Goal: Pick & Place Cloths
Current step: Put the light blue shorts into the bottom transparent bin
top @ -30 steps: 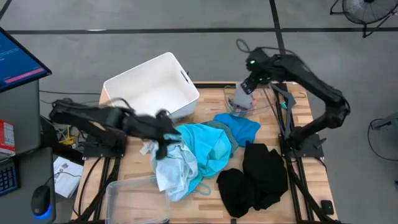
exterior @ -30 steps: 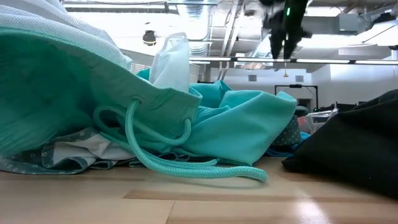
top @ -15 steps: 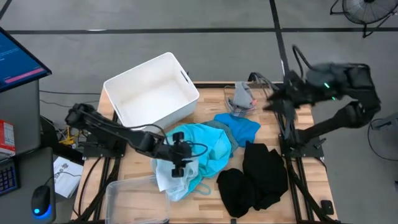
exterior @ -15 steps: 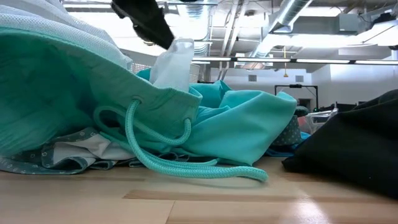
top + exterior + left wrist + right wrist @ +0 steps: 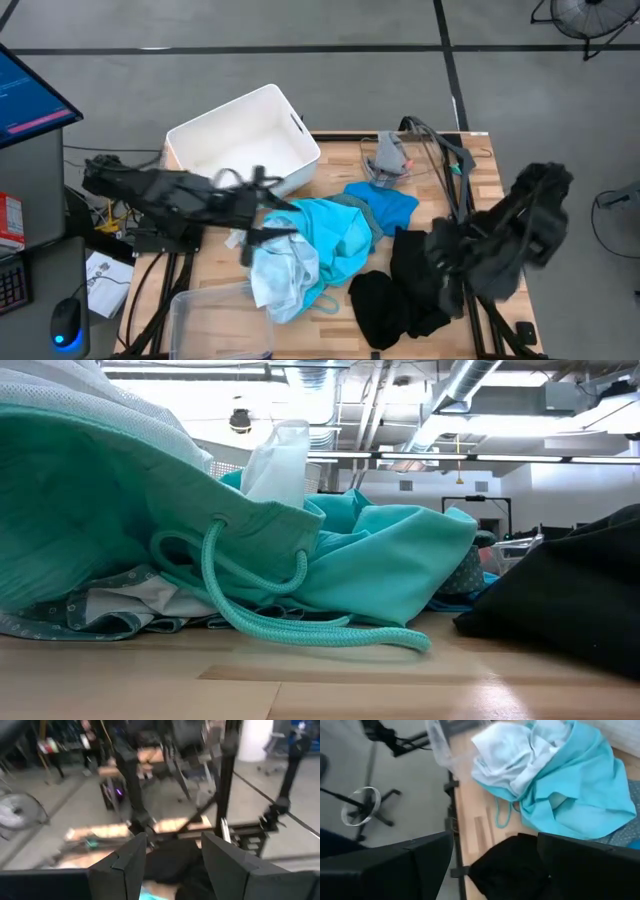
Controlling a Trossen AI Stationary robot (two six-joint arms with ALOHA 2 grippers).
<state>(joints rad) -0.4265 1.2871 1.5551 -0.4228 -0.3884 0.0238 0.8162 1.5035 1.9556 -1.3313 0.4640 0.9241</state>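
Your left gripper (image 5: 172, 865) has its fingers (image 5: 125, 865) apart with nothing between them; your right gripper (image 5: 495, 865) also holds its fingers (image 5: 410, 865) wide apart and empty. In the high view the left gripper (image 5: 262, 205) sits above the left part of the table (image 5: 340, 150), between the white bin (image 5: 240, 150) and the turquoise shirt (image 5: 335, 235), just at the shirt's left edge. The right gripper (image 5: 450, 255) hangs over the right side of the table, right above the black clothes (image 5: 415, 280).

You have the cloths heaped across the middle of the table. The turquoise shirt lies in the centre with a pale white shirt (image 5: 280, 275) bunched against its near-left side, and a turquoise drawstring (image 5: 300, 625) trails onto the wood nearest the low camera. A blue shirt (image 5: 385, 205) lies to the right of the turquoise one, touching it. The black clothes spread near and right. A small grey cloth (image 5: 388, 155) rests at the far edge. A clear tub (image 5: 215, 320) stands at the near-left corner, touching the white shirt.
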